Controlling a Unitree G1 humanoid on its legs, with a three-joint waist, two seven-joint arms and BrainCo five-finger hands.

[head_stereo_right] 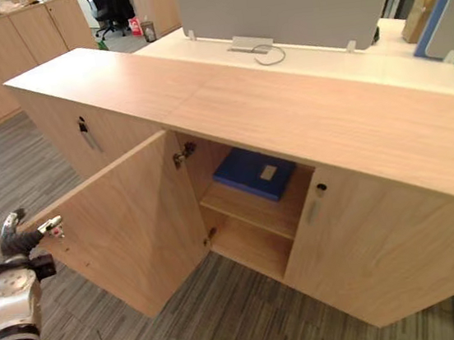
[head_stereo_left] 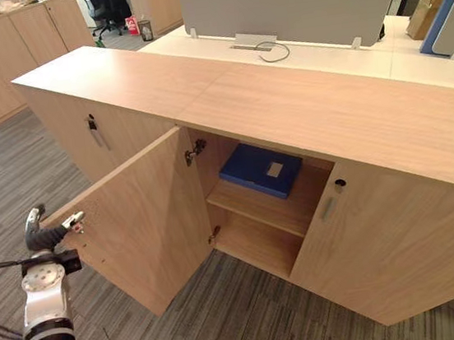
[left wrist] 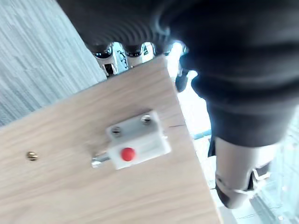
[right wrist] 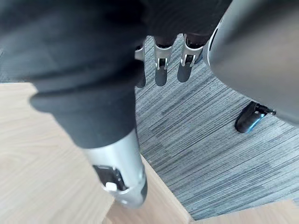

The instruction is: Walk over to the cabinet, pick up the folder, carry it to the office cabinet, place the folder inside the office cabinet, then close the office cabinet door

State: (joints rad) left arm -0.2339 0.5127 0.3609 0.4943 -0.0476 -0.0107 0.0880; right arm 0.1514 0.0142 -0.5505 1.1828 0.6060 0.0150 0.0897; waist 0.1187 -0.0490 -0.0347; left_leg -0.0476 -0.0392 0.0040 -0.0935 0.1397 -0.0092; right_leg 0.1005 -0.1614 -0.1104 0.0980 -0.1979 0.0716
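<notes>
The blue folder (head_stereo_left: pixel 260 170) lies flat on the upper shelf inside the low wooden office cabinet (head_stereo_left: pixel 303 111). The cabinet's left door (head_stereo_left: pixel 147 229) stands swung wide open toward me. My left hand (head_stereo_left: pixel 46 234) is at the free edge of that door, right by a white latch with a red button (left wrist: pixel 135 144) on the door's inner face. My right hand (right wrist: pixel 160 70) hangs over the grey carpet beside the cabinet front, fingers straight and holding nothing.
The right-hand door (head_stereo_left: pixel 393 241) of the same bay is closed, as is a further door with a handle (head_stereo_left: pixel 94 132) to the left. Behind the cabinet stands a desk with a grey divider (head_stereo_left: pixel 290 5). More wooden cabinets (head_stereo_left: pixel 6 56) line the far left.
</notes>
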